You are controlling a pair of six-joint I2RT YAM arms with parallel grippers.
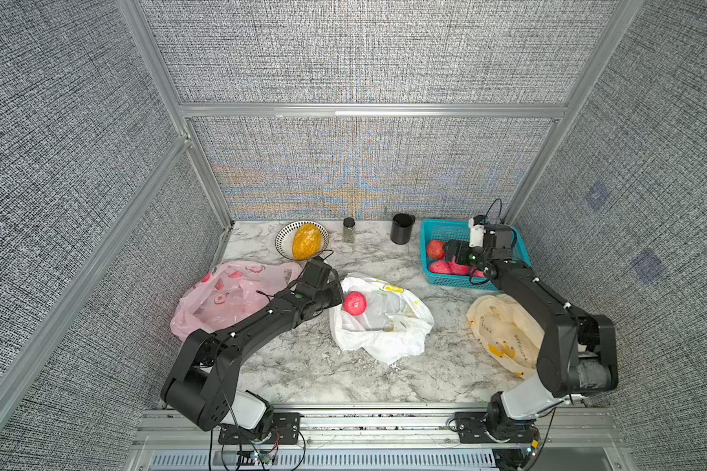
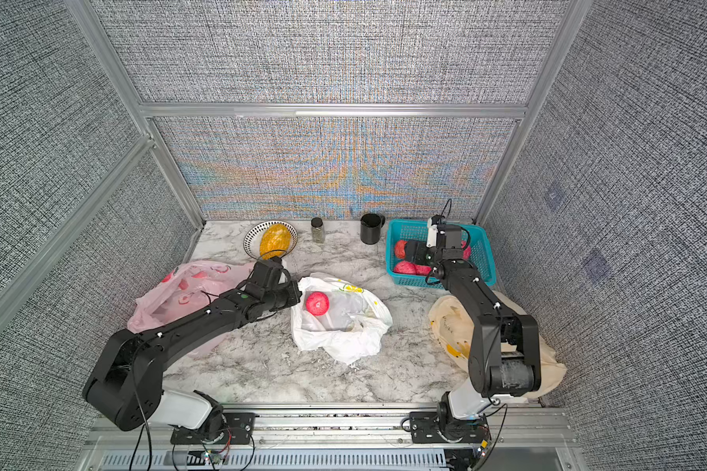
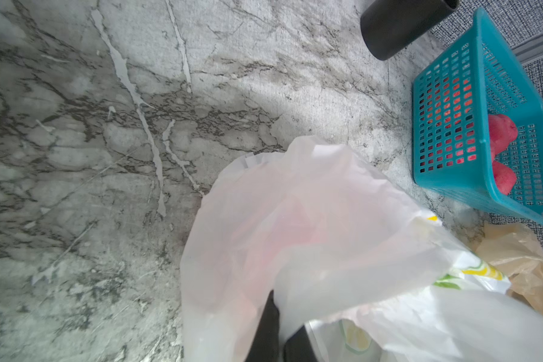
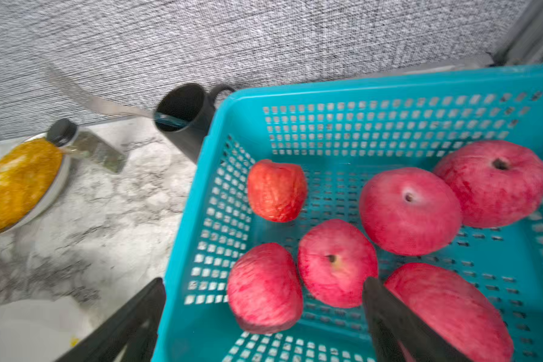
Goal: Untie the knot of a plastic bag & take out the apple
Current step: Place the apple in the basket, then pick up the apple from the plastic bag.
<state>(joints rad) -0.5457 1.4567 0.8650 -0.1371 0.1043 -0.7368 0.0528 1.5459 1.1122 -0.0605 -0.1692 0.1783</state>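
Over teal rectangular plastic basket (image 4: 358,84): right gripper (image 4: 264,282) gapes wide, empty.
Only its wrist view shows left gripper (image 3: 284,316) pinching crumpled white plastic bag (image 3: 326,219).

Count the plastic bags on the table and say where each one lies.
3. A pink bag lies at the left, a white bag holding an apple mid-table, and a cream bag at the right, partly covered by the right arm. No others show.
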